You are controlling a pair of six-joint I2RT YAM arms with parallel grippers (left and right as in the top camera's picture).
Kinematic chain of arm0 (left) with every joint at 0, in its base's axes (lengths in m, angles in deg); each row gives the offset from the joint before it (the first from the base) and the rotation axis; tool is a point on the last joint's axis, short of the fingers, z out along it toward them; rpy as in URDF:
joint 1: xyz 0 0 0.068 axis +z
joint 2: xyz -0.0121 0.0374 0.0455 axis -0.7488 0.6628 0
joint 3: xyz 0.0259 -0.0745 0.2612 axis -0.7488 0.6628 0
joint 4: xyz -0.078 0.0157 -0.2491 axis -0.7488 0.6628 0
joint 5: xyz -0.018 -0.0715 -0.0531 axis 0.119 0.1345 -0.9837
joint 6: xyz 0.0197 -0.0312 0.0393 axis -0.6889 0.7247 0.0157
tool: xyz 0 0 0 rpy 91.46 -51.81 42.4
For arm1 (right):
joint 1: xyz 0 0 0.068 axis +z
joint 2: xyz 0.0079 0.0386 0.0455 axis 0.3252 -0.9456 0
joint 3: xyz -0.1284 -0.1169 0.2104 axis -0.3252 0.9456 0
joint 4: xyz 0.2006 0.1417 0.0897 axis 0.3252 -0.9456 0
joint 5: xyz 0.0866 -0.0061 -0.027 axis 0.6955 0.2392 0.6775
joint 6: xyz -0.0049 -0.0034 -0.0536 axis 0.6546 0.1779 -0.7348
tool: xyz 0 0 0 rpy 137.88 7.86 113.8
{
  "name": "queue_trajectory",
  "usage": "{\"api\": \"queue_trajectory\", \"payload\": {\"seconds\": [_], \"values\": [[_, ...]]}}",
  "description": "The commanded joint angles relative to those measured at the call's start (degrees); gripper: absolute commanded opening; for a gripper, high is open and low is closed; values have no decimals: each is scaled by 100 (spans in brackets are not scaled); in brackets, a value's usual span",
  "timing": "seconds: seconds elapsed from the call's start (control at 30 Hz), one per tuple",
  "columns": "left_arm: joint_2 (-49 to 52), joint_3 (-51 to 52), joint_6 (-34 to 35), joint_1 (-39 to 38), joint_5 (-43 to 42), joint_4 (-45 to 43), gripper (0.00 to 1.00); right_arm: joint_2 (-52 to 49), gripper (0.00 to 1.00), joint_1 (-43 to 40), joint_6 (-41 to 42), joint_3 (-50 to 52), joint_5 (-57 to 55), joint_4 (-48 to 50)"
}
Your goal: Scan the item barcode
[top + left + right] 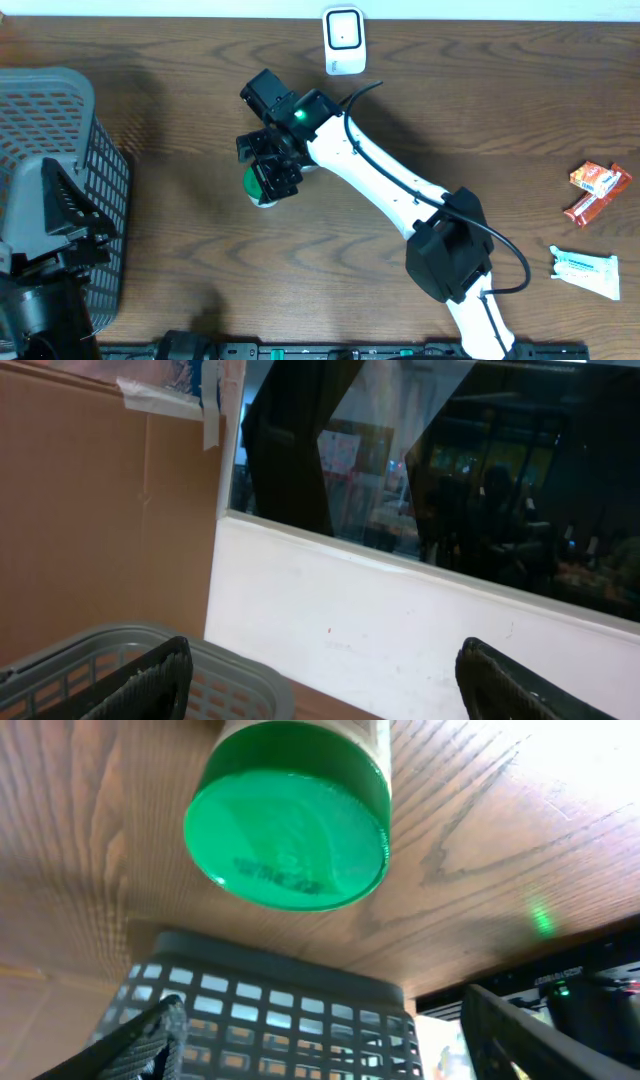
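Note:
A jar with a green lid (287,815) lies on the wooden table, its lid facing the right wrist camera. From overhead, the jar (256,187) shows green just under my right gripper (272,168), left of the table's middle. My right gripper (322,1005) is open, with nothing between its fingers; the jar lies just beyond the fingertips. A white barcode scanner (343,40) stands at the far edge. My left gripper (325,648) is open and empty, held over the grey basket (235,672) at the left and pointing at a wall.
The grey mesh basket (60,120) fills the table's left end, with my left arm (40,300) over it. Two orange packets (597,180) and a white tube (588,270) lie at the right edge. My right arm (400,190) crosses the middle diagonally.

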Motion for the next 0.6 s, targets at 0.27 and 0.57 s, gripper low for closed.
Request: {"api": "queue_trajectory", "payload": {"seconds": [0.27, 0.57], "values": [[-48, 31, -57, 26, 33, 17, 84, -398, 97, 92, 363, -28, -719, 227], [-48, 31, -59, 26, 35, 103, 85, -960, 96, 72, 267, -28, -608, 568]]}}
